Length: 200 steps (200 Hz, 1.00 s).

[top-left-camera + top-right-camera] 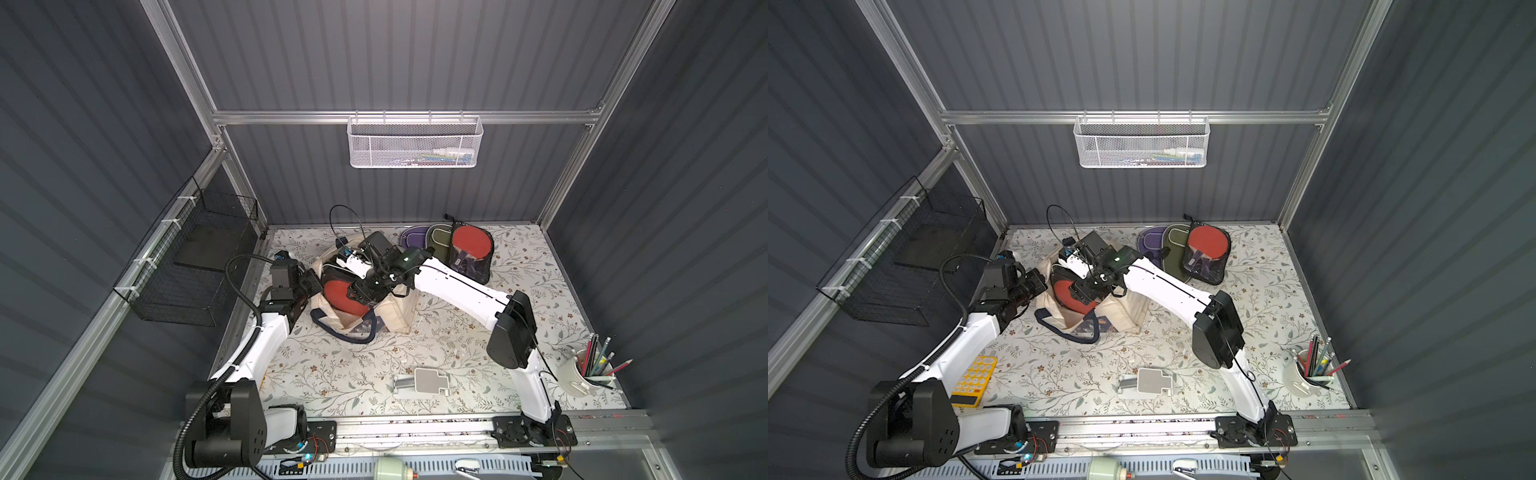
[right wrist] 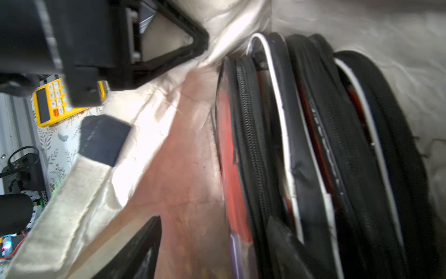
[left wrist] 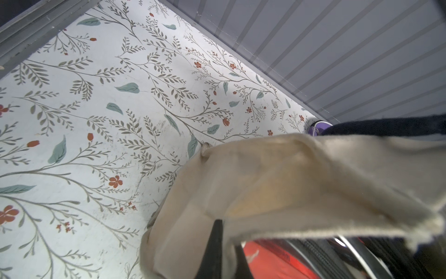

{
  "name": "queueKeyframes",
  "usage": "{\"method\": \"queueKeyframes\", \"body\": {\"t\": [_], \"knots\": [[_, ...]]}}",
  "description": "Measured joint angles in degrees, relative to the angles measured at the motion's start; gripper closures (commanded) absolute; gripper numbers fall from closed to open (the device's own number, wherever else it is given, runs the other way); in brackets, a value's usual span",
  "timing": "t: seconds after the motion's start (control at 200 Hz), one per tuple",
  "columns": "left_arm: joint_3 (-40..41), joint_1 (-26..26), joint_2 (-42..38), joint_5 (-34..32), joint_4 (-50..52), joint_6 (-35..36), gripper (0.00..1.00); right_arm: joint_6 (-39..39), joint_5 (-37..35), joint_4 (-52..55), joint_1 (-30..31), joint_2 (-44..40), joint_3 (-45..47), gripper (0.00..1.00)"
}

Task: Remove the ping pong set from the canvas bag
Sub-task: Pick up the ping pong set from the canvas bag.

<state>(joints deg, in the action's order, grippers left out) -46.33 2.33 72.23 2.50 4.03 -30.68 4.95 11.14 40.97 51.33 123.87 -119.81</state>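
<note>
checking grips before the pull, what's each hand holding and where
The left hand pinches the canvas bag by its rim; right hand is open inside it, holding nothing.

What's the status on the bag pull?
Left hand shut on canvas bag rim. Right hand open inside bag, beside ping pong set, no grip yet. Another zip case packed against it.

Dark ribbed walls (image 1: pixel 395 62) enclose a floral tabletop (image 1: pixel 332 361), framed by aluminium rails (image 1: pixel 291 117).

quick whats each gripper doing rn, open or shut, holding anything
left gripper: shut on the canvas bag rim
right gripper: open inside the bag, holding nothing
</note>
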Motion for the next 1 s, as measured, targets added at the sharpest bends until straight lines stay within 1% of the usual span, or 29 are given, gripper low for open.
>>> {"method": "queueKeyframes", "body": {"t": [0.145, 0.4, 0.765, 0.876, 1.001], "knots": [[0.0, 0.0, -0.7, -0.6, 1.1, 0.0, 1.00, 0.0, 0.2, -0.2, -1.1, 0.8, -0.3, 0.25], [0.0, 0.2, -0.9, -1.1, 1.3, 0.0, 1.00, -0.4, 1.3, -0.8, -1.4, 1.1, 0.2, 0.26], [0.2, 0.2, -0.8, -1.5, 1.1, 0.0, 1.00, -1.3, 1.7, -3.5, 0.4, 0.9, 6.1, 0.33], [0.3, 0.2, -0.8, -1.5, 1.0, 0.0, 1.00, -1.5, 1.5, -3.7, 0.9, 0.9, 6.7, 0.33], [0.3, 0.2, -0.8, -1.5, 1.1, 0.0, 1.00, -1.5, 1.1, -3.7, 0.9, 1.0, 6.5, 0.35]]}}
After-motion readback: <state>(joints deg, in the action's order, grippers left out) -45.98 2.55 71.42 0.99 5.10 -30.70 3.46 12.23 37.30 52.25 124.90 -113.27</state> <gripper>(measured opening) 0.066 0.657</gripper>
